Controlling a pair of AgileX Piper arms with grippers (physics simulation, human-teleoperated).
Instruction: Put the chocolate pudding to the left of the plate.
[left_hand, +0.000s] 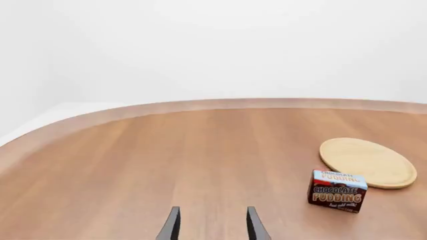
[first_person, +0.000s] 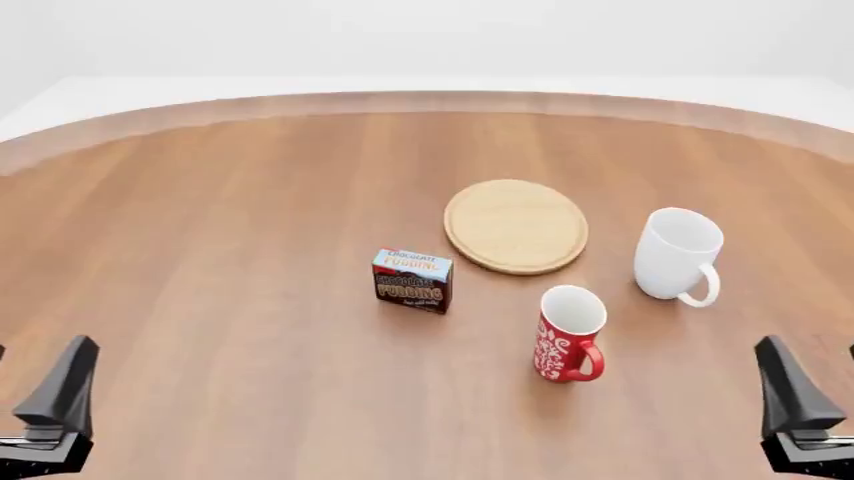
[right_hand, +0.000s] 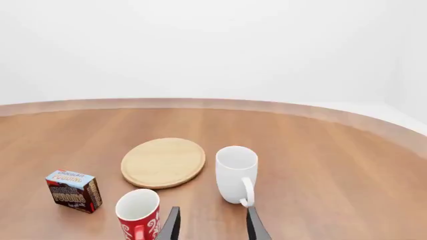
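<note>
The front view looks down and forward from above the near edge, taking in the whole table; each wrist view sits low, just behind its fingertips, facing the far rim; the left one has the plate at four o'clock, the right one at seven o'clock; all three share it.

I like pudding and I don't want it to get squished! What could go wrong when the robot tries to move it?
1. The chocolate pudding stands close to the plate, so fingers coming down around it might bump the plate's rim.
2. The red mug stands between the right gripper and the box; reaching from that side could knock it over. The left gripper has a freer path.
3. The small box could tip if pushed instead of gripped.
</note>
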